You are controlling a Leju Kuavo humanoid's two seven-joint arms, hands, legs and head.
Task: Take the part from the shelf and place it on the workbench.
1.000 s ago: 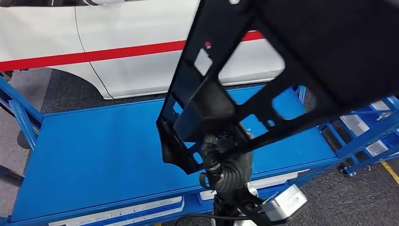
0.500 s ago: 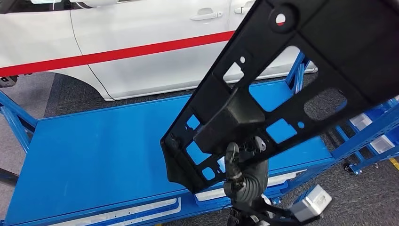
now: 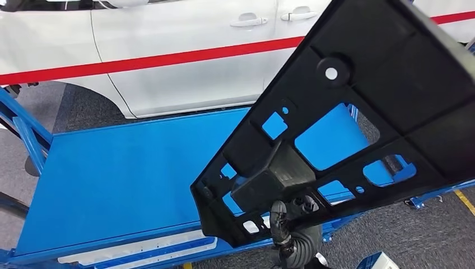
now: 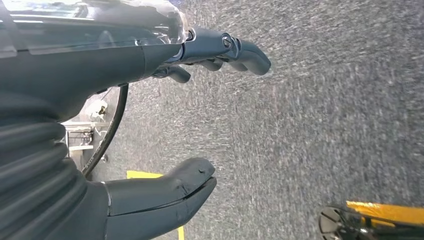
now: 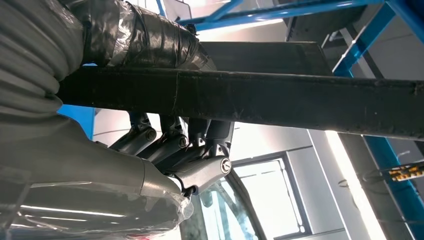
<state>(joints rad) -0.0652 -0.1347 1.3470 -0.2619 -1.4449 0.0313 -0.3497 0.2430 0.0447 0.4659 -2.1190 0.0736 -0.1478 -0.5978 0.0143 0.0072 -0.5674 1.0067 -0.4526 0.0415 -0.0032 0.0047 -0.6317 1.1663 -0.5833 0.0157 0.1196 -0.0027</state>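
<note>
The part (image 3: 386,95) is a large black plastic panel with several cut-outs, held up tilted over the right end of the blue workbench (image 3: 123,174). My right hand (image 3: 294,224) grips it from below at its lower edge. In the right wrist view the part's edge (image 5: 300,100) runs across as a dark bar, with the right hand's fingers (image 5: 175,145) curled around it from one side and the taped thumb on the other. My left hand (image 4: 100,70) hangs over grey carpet, fingers (image 4: 235,47) and thumb apart, holding nothing.
A white car (image 3: 168,50) with a red stripe stands right behind the workbench. Blue frame rails (image 3: 22,129) rise at the bench's left end, and a blue rack (image 3: 442,193) stands at its right. A yellow floor line (image 3: 465,202) lies at the far right.
The camera has shifted, bringing the car's door handles into view. The part has swung in my right hand so more of its face shows, and the hand sits lower in the picture.
</note>
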